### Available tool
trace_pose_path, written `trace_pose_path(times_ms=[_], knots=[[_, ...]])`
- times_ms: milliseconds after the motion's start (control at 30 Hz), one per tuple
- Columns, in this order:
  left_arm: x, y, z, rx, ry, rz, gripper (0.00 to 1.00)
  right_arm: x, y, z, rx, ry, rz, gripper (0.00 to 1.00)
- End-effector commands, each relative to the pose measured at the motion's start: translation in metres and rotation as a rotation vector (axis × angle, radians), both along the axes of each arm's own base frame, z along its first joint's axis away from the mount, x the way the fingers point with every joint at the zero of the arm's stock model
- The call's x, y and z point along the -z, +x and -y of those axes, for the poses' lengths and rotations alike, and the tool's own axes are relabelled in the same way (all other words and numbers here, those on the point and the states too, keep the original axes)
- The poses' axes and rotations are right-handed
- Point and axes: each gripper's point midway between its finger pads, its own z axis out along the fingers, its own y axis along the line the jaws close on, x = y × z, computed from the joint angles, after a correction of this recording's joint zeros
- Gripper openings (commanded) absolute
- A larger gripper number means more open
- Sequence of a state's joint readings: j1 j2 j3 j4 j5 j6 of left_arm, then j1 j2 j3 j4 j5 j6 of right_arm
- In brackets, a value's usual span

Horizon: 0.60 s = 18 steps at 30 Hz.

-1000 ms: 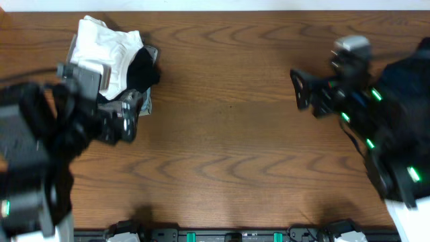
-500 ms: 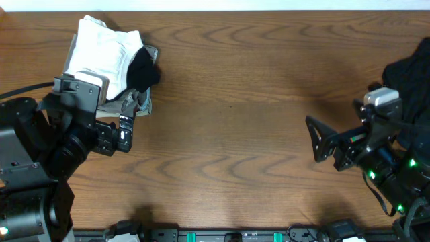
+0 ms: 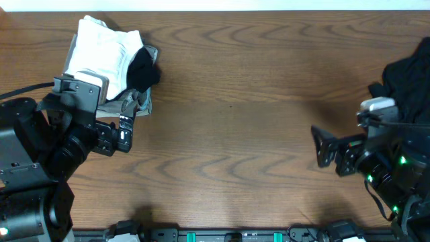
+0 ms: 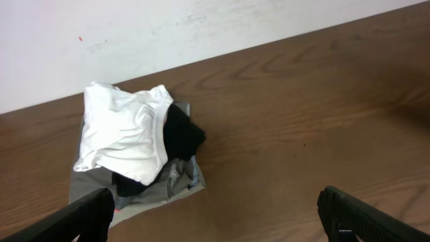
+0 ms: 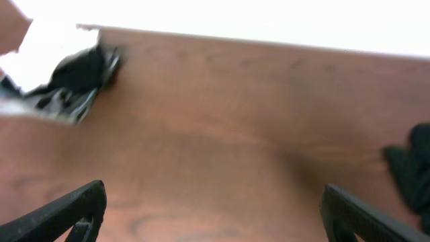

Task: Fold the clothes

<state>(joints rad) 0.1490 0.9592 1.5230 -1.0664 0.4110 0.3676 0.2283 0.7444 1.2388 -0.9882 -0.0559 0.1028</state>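
Observation:
The clothes lie in a pile (image 3: 107, 64) at the table's back left: a white garment (image 3: 101, 50) on top, a black one (image 3: 142, 70) beside it, a grey one (image 3: 140, 104) beneath. The left wrist view shows the white (image 4: 124, 131), black (image 4: 183, 134) and grey (image 4: 87, 191) garments. A second black garment (image 3: 410, 70) lies at the right edge, and also shows in the right wrist view (image 5: 413, 168). My left gripper (image 3: 126, 132) (image 4: 218, 222) is open and empty just in front of the pile. My right gripper (image 3: 322, 148) (image 5: 215, 215) is open and empty over bare wood.
The brown wooden table (image 3: 228, 121) spans the view, with a white wall behind its far edge (image 4: 201, 27). The arm bases sit at the front edge (image 3: 228, 235). The pile shows blurred at the far left of the right wrist view (image 5: 60, 74).
My right arm has swung from the back right toward the front edge, away from the black garment. My left arm shifted slightly a second ago and has held still since.

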Motion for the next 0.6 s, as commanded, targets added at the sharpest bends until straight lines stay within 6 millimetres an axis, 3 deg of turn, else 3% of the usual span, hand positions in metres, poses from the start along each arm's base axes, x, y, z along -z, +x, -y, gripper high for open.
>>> trace_pose_path(times_ms=[0,100,167,567], knots=[[-0.002,0.0,0.0,0.003,0.017,0.008,0.98,-0.006,0.003,0.024,0.119,-0.05,0.088,0.99],[-0.001,0.0,-0.001,0.003,0.017,0.007,0.98,-0.007,-0.001,0.025,0.122,-0.021,0.187,0.99],[-0.001,0.0,-0.001,0.003,0.017,0.007,0.98,0.003,-0.006,0.026,0.123,-0.012,0.221,0.99],[-0.001,0.0,-0.001,0.003,0.016,0.007,0.98,0.105,-0.018,0.035,0.161,0.004,0.321,0.99]])
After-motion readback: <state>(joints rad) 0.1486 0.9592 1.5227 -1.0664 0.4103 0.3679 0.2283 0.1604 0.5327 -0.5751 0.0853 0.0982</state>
